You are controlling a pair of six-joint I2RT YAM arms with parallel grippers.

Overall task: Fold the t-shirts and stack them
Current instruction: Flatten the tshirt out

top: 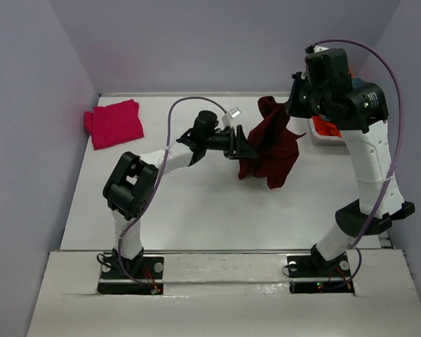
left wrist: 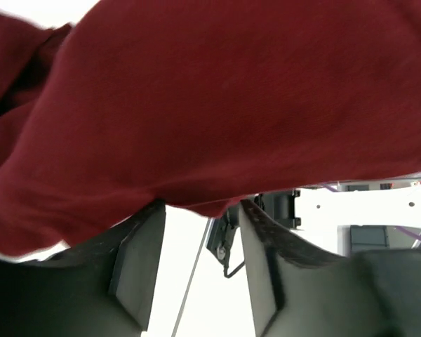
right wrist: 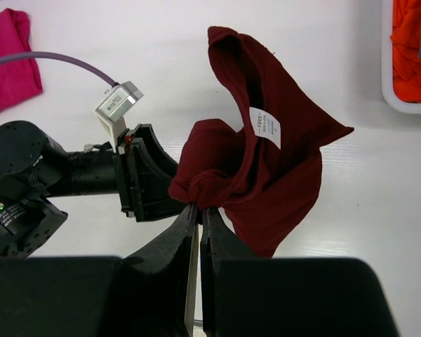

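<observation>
The dark maroon t-shirt (top: 274, 144) hangs bunched in the air over the middle-right of the table. My right gripper (top: 289, 107) is shut on a fold of it; in the right wrist view the jaws (right wrist: 198, 208) pinch the cloth (right wrist: 266, 175), and a white label shows. My left gripper (top: 244, 151) is open at the hanging shirt's left edge. In the left wrist view the cloth (left wrist: 231, 105) drapes just over the spread fingertips (left wrist: 151, 214). The magenta-pink t-shirt (top: 114, 123) lies folded at the far left of the table, and its edge shows in the right wrist view (right wrist: 10, 60).
A white bin (top: 321, 138) with an orange garment (right wrist: 410, 42) stands at the right, behind the right arm. The left gripper and its wrist camera (right wrist: 137, 172) are well below the right fingers. Grey walls enclose the table (top: 196, 203).
</observation>
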